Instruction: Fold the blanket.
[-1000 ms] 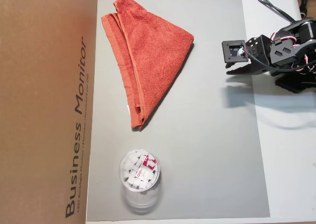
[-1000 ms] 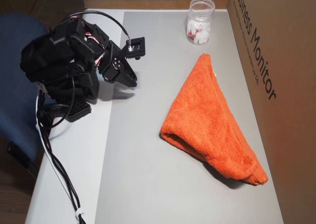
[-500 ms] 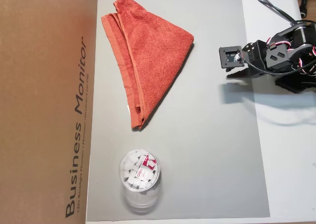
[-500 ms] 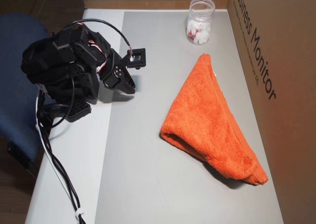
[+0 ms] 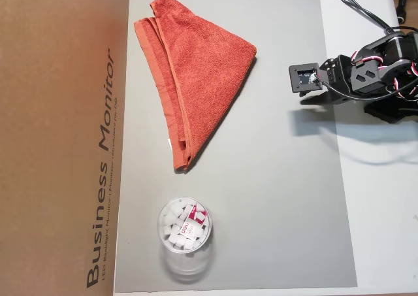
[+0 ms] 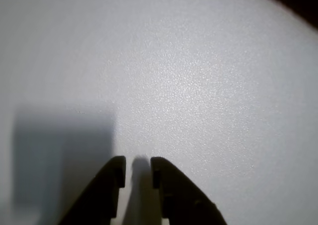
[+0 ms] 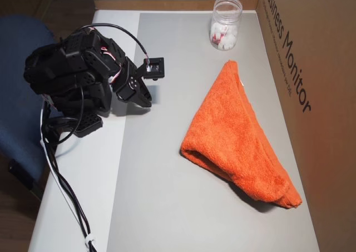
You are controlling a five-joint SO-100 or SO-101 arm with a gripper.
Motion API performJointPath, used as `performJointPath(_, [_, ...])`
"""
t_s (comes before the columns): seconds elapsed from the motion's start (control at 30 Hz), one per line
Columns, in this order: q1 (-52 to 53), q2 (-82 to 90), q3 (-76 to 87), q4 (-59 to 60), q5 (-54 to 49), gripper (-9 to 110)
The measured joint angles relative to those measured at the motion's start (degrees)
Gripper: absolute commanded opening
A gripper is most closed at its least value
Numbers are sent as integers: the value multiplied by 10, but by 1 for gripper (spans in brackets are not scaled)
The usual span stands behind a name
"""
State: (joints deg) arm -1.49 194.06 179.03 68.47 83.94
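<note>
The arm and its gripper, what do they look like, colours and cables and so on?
The arm is all black, built of blocky segments, with thin red, white and black cables looping over it. A small square camera module sits at the wrist. The gripper has two dark tapered fingers.

The blanket (image 7: 236,141) lay folded into a rough triangle on the grey mat (image 7: 167,196), its narrow tip pointing toward twelve o'clock and its thick rolled end at five. Beyond that tip stood a clear cup (image 7: 225,24) with white bits inside. At nine o'clock the black arm (image 7: 72,79) crouched, well apart from the cloth, its gripper (image 7: 146,99) pointed down at the mat's edge. A cardboard box (image 7: 311,85) lined the three o'clock side.
</note>
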Motion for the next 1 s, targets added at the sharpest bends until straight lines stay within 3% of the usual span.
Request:
performJointPath(0.2, [3,0,0,63,-1,4])
performJointPath(1.0, [9,0,0,69,-4,4])
